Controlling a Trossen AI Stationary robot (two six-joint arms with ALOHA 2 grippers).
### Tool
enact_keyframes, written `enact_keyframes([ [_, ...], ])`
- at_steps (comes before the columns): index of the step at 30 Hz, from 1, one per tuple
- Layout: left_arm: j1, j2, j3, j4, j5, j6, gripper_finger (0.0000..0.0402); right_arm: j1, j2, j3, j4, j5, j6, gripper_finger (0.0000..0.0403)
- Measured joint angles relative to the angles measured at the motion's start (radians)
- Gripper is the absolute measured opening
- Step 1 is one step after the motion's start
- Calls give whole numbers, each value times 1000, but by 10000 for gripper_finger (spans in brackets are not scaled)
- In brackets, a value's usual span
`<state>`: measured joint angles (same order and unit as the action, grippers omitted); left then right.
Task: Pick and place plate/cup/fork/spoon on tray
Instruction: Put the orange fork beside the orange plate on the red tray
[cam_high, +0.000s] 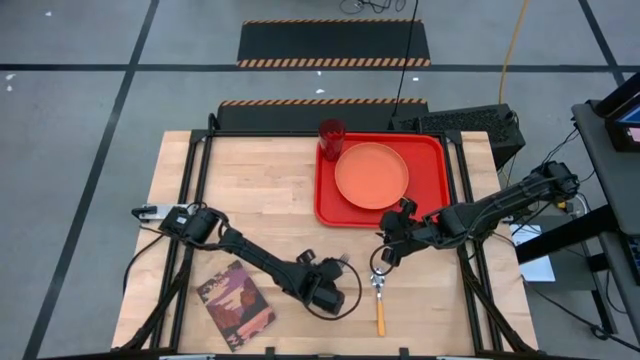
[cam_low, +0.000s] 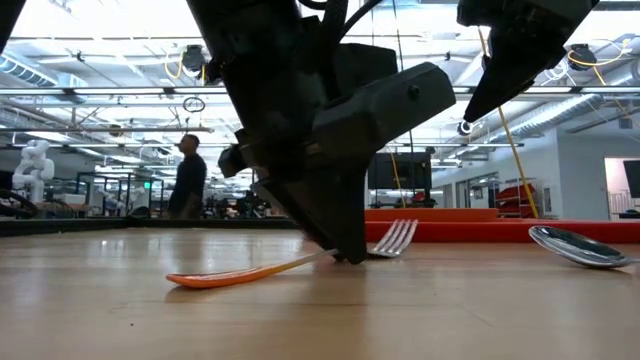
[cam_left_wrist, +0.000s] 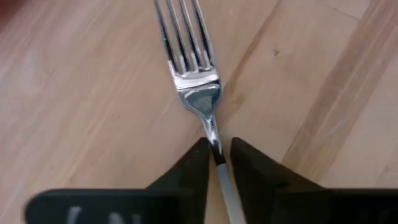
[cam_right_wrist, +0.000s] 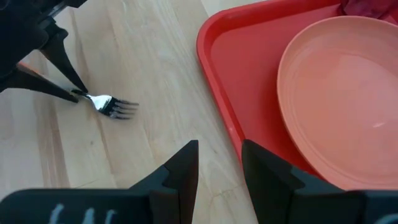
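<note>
The fork (cam_left_wrist: 186, 68), with silver tines and an orange handle (cam_low: 230, 275), lies on the wooden table near the front middle. My left gripper (cam_high: 338, 270) is shut on it. The spoon (cam_high: 379, 300) lies just to its right, bowl (cam_low: 580, 246) toward the tray. My right gripper (cam_high: 384, 256) hangs open and empty above the spoon's bowl, near the middle of the tray's front edge. The red tray (cam_high: 432, 205) at the back right holds the orange plate (cam_high: 371, 175) and the dark red cup (cam_high: 332, 134), which stands in its far left corner. My left gripper pinches the fork's thin metal neck (cam_left_wrist: 213, 140), just behind the tines, between its two fingers (cam_left_wrist: 186, 168). The fingers come from above, slanting, and lie across the fork. The handle's free end (cam_low: 185, 280) rests on the table and the tines (cam_low: 395, 238) point up a little.
A maroon patterned book (cam_high: 237, 300) lies at the table's front left. The tray's raised rim (cam_right_wrist: 214, 81) is close to my right gripper. Bare wood lies between the fork and the tray. A person (cam_low: 187, 178) stands far off in the room behind the table.
</note>
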<state>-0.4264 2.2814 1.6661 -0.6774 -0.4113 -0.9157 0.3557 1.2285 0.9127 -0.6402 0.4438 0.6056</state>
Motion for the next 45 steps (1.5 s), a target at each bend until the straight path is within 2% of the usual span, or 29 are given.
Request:
enact_keyframes([
  [3, 4, -7, -1, 3, 1, 33, 21, 0, 0, 0, 0, 0, 0, 116],
  [5, 5, -16, -3, 7, 4, 45, 12, 0, 0, 0, 0, 0, -6, 116],
  [10, 10, -56, -10, -38, -28, 90, 28, 0, 0, 0, -3, 0, -15, 116],
  [13, 14, -104, -6, -79, -61, 111, 24, 0, 0, 0, -12, -5, -16, 116],
  [16, 18, -146, -7, -158, -94, 124, 10, 4, -3, 0, -39, -56, -19, 116],
  [20, 37, -234, -6, -219, -162, 152, 18, 29, -14, -1, -46, -78, -27, 116],
  [26, 64, -354, -6, -249, -296, 198, 24, 63, -29, -5, -10, 7, -68, 116],
  [29, 67, -402, -5, -223, -359, 217, 14, 70, -37, -34, 101, 74, -120, 116],
  [32, 67, -413, -4, -147, -423, 266, 10, 71, -37, -79, 270, 80, -211, 116],
  [38, 67, -409, -4, 31, -457, 398, 21, 67, -37, -179, 626, 81, -399, 116],
  [45, 52, -403, -4, 212, -510, 540, 10, 67, -37, -307, 1006, 80, -540, 127],
])
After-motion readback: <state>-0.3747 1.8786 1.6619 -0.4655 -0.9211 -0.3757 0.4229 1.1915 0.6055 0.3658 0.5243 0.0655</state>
